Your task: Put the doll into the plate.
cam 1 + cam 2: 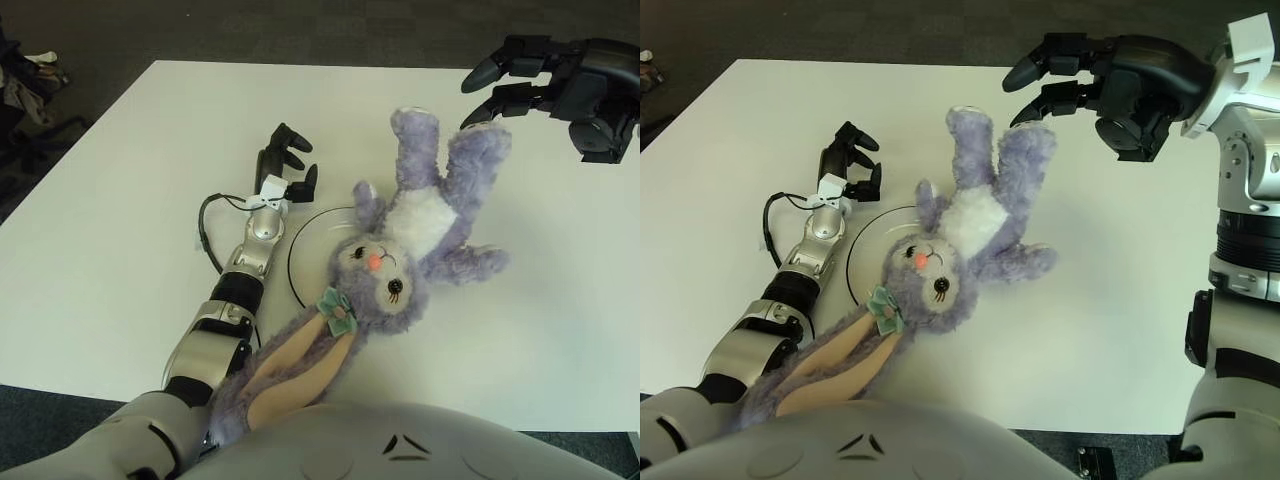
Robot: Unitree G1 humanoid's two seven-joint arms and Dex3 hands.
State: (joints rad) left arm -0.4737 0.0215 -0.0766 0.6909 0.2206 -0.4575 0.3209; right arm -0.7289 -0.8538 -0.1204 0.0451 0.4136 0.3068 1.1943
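White rectangular table [120, 200] with a matte, evenly lit top, filling most of both views. Beyond its far edge lies dark grey carpeted floor [300, 30] with a faint tiled pattern; the same floor shows below the near edge at lower left. At the far left edge, a dark office chair [25, 95], partly cut off, possibly carrying clutter. No walls or windows appear.
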